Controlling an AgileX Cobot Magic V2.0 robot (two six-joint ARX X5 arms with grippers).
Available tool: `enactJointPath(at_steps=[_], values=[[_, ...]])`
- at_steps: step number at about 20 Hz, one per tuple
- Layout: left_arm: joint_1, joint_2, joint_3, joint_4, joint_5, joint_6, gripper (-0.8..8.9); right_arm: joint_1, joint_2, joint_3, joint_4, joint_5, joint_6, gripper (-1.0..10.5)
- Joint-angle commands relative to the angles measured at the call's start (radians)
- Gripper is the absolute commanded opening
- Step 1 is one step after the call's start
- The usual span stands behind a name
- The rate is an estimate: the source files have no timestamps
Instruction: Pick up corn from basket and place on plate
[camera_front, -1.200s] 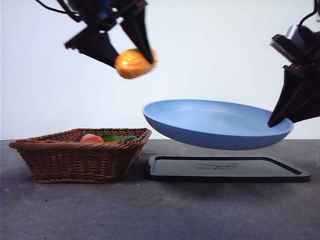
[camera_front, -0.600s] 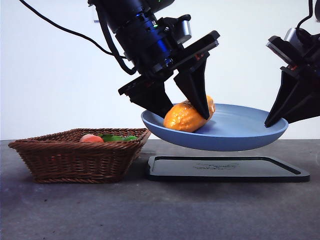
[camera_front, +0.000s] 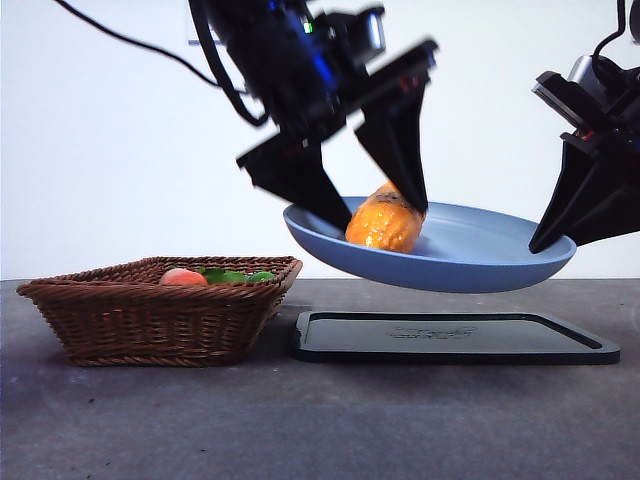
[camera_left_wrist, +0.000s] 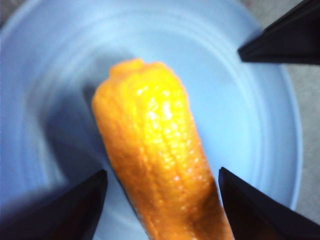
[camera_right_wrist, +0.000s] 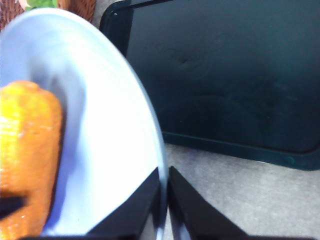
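Note:
The orange-yellow corn (camera_front: 385, 222) lies in the light-blue plate (camera_front: 480, 262), which is held in the air, tilted, above the black tray. My left gripper (camera_front: 377, 215) hangs over the plate, open, one jaw on each side of the corn (camera_left_wrist: 155, 160); the left wrist view shows a gap on at least one side. My right gripper (camera_front: 541, 244) is shut on the plate's right rim (camera_right_wrist: 159, 165). The corn (camera_right_wrist: 27, 150) also shows on the plate in the right wrist view. The brown wicker basket (camera_front: 150, 320) stands on the table at the left.
A flat black tray (camera_front: 450, 340) lies on the table under the plate and right of the basket. In the basket sit a pinkish-red fruit (camera_front: 183, 277) and a green leafy item (camera_front: 235, 275).
The left gripper brought the corn from high above the basket down into the plate. Since half a second ago the corn has turned on the plate and the gripper has risen slightly.

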Motion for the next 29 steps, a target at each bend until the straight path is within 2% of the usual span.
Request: enactJointPath(at_steps=[1,8,17,22,29], values=[[-0.010,-0.046,0.027,0.002,0.002,0.012,3.65,0.003,0.009,0.022,0.014,-0.003,0.006,0.0],[-0.010,-0.205,0.068,-0.072,0.001,0.012,3.65,-0.030,0.075,0.050,0.027,0.015,0.007,0.0],[-0.010,-0.382,0.068,-0.151,0.001,0.012,3.65,-0.070,0.382,0.299,0.011,0.016,0.002,0.0],[-0.010,-0.417,0.068,-0.179,0.001,0.012,3.65,-0.070,0.527,0.380,0.016,0.016,0.002,0.0],[-0.010,-0.418,0.068,-0.202,0.001,0.012,3.65,-0.070,0.584,0.381,0.020,0.051,-0.024,0.0]])
